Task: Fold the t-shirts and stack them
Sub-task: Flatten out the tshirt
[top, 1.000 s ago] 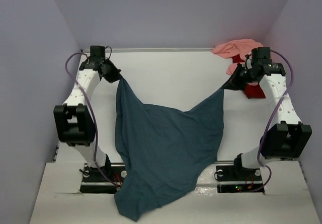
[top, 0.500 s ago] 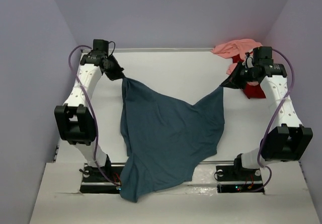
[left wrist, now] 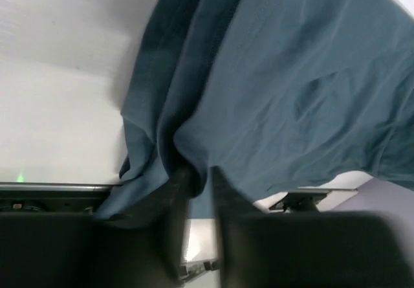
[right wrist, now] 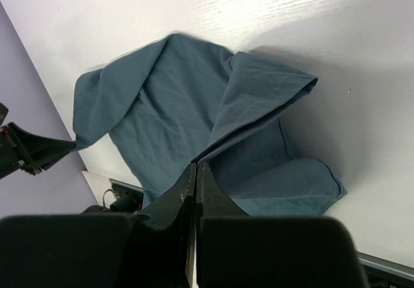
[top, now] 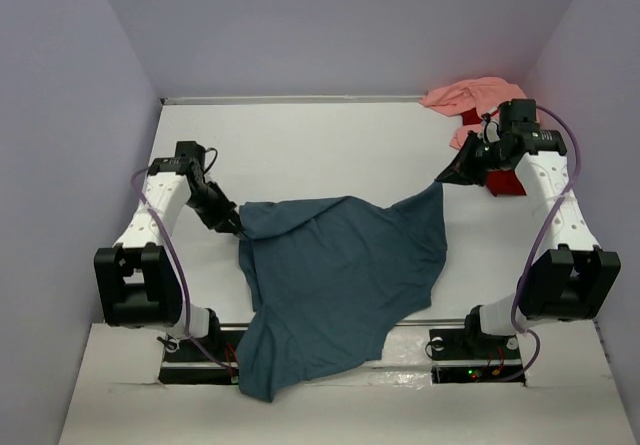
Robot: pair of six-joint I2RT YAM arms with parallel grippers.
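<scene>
- The dark blue shirt [top: 340, 265] lies spread and rumpled across the near middle of the white table [top: 320, 145], between the two arms.
- One corner of it points toward the left gripper [top: 232, 227], and another rises in a peak to the right gripper [top: 443, 177].
- Its near corner trails past the line of the arm bases onto the front ledge, on the left side.
- In the left wrist view, the left jaws stand a narrow slit apart, with a bunched fold of the blue shirt at their tips. I cannot tell whether they pinch the fold or only touch it.
- The left gripper sits low over the table at the shirt's left edge, and the cloth fans away from it in long creases.
- The right jaws are pressed together on a thin edge of the blue shirt. In the right wrist view, the cloth hangs from the tips in a folded ridge that runs down to the table.
- The right gripper is held above the table surface, toward the far right.
- The pink shirt [top: 470, 95] is crumpled in the far right corner against the wall.
- The red shirt [top: 505, 182] lies just beside the pink one, partly hidden behind the right arm and well apart from the blue shirt's main body.
</scene>
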